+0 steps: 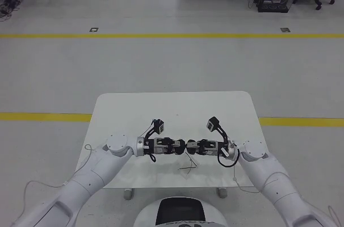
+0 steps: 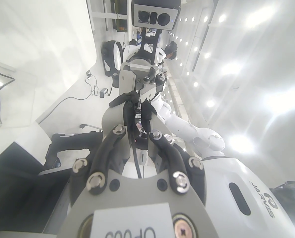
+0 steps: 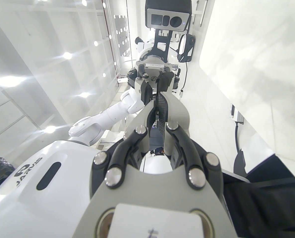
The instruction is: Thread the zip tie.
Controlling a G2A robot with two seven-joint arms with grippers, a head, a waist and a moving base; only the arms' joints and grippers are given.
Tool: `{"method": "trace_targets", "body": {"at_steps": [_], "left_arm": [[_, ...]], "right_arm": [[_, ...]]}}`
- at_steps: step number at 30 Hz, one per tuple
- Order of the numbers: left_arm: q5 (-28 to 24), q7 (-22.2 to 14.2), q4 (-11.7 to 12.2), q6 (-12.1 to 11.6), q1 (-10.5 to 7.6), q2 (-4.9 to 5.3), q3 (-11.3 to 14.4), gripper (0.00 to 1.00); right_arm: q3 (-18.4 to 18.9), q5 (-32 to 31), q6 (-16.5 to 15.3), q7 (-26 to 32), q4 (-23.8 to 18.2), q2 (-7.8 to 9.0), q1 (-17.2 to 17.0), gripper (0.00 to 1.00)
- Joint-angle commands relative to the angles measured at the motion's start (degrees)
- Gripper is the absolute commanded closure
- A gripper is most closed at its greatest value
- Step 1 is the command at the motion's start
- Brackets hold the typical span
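My two arms meet tip to tip above the front middle of the white table (image 1: 132, 113). The left gripper (image 1: 180, 146) and the right gripper (image 1: 193, 146) face each other, nearly touching. The zip tie is a thin black strap. In the left wrist view the zip tie (image 2: 136, 162) runs back between the fingers (image 2: 117, 131) of my left gripper (image 2: 136, 105), which is shut on it. In the right wrist view the zip tie (image 3: 157, 89) stands as a thin line at the tips of my right gripper (image 3: 157, 97), which is shut on it too, with the left gripper (image 3: 155, 79) just beyond.
Thin black strands (image 1: 189, 164) lie on the table under the grippers, on what looks like a clear sheet (image 2: 13, 95); I cannot tell whether they are another tie. The table's front edge is close below the arms. Yellow floor lines run behind the table.
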Motion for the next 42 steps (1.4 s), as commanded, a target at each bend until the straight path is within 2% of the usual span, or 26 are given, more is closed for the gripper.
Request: {"method": "trace_targets", "body": {"at_steps": [1, 34, 37, 41, 42], "left_arm": [[0.05, 0.00, 0.00, 0.03, -0.01, -0.01, 0.01, 0.91], [0.20, 0.02, 0.09, 0.15, -0.02, -0.15, 0.02, 0.93], [0.24, -0.01, 0.13, 0.13, -0.06, -0.17, 0.04, 1.00], [0.24, 0.00, 0.19, 0.13, -0.08, -0.19, 0.05, 1.00], [0.24, -0.01, 0.21, 0.10, -0.08, -0.20, 0.05, 1.00]], "right_arm": [[0.00, 0.07, 0.00, -0.05, 0.00, -0.01, 0.00, 1.00], [-0.20, 0.13, 0.00, 0.34, 0.39, -0.13, 0.18, 1.00], [-0.19, 0.19, 0.00, 0.39, 0.40, -0.14, 0.17, 1.00], [-0.17, 0.21, 0.00, 0.42, 0.44, -0.15, 0.13, 1.00], [-0.17, 0.25, 0.00, 0.42, 0.46, -0.16, 0.12, 0.76]]}}
